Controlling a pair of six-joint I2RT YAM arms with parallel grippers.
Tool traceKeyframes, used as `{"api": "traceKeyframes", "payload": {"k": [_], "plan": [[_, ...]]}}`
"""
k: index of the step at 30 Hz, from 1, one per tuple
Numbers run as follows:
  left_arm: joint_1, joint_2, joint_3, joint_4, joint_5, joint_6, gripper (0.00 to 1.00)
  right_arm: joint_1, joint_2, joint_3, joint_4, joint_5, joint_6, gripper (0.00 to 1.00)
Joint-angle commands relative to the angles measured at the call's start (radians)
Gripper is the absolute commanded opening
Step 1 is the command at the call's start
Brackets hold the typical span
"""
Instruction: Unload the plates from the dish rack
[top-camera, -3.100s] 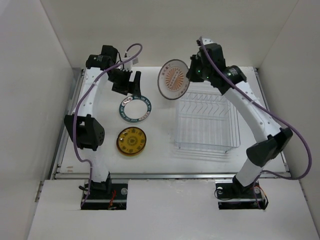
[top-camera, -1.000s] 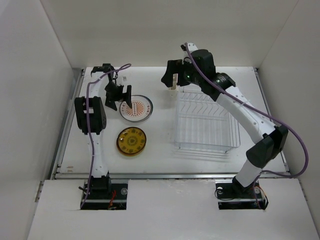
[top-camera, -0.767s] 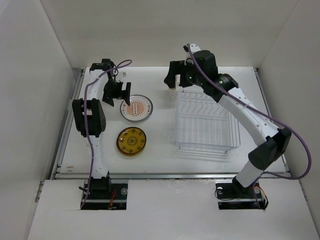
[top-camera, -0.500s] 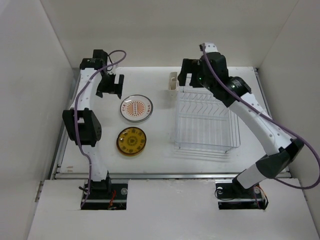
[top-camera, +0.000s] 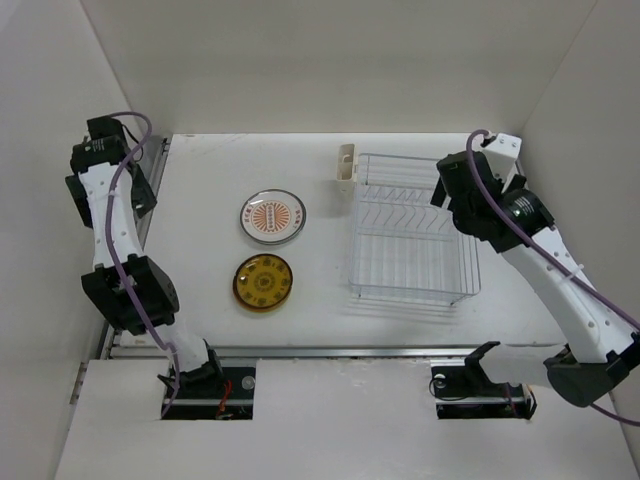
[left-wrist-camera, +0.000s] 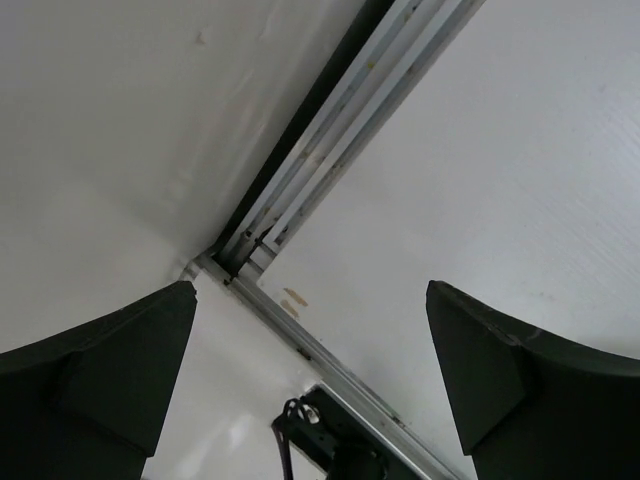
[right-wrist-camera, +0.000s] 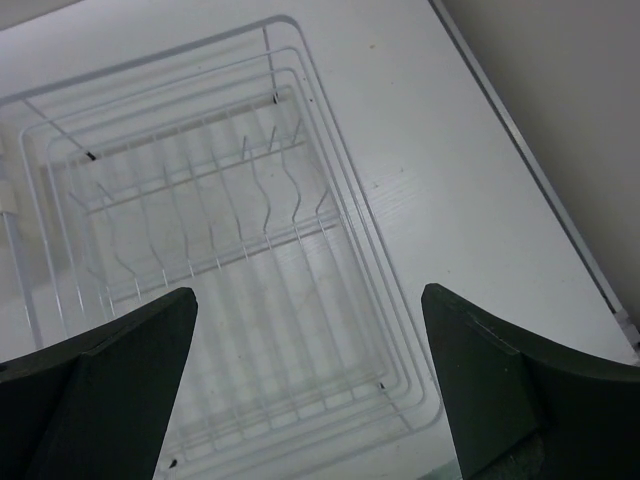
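The dish rack (top-camera: 410, 235) stands at the right of the table and no plates show in it; its bare wire slots (right-wrist-camera: 220, 270) fill the right wrist view. Three plates lie flat to its left: a white one with an orange sunburst (top-camera: 273, 217) and a dark ring round it, stacked on a teal-rimmed one, and an amber patterned one (top-camera: 263, 282). My right gripper (top-camera: 470, 195) (right-wrist-camera: 310, 380) hangs open over the rack's back right, holding nothing. Open and holding nothing too, my left gripper (top-camera: 110, 190) (left-wrist-camera: 310, 380) hovers over the table's left edge.
A cream cup holder (top-camera: 346, 163) hangs on the rack's back left corner. A metal rail (left-wrist-camera: 330, 150) runs along the left table edge by the side wall. The left arm's base (left-wrist-camera: 340, 445) shows below that gripper.
The sunburst plate, held up by the right gripper three seconds ago, now lies left of the rack. The left arm has swung out to the left wall, the right arm back over the rack's right.
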Motion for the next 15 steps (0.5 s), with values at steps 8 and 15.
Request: {"api": "traceKeyframes", "payload": {"k": [8, 15], "plan": [[-0.027, -0.182, -0.167, -0.013, -0.045, 0.003, 1.00, 0.002, -0.090, -0.008, -0.238, -0.034, 0.193, 1.00], [-0.027, -0.280, -0.235, 0.007, -0.005, 0.041, 1.00, 0.002, -0.208, -0.040, -0.258, -0.095, 0.214, 1.00]]}}
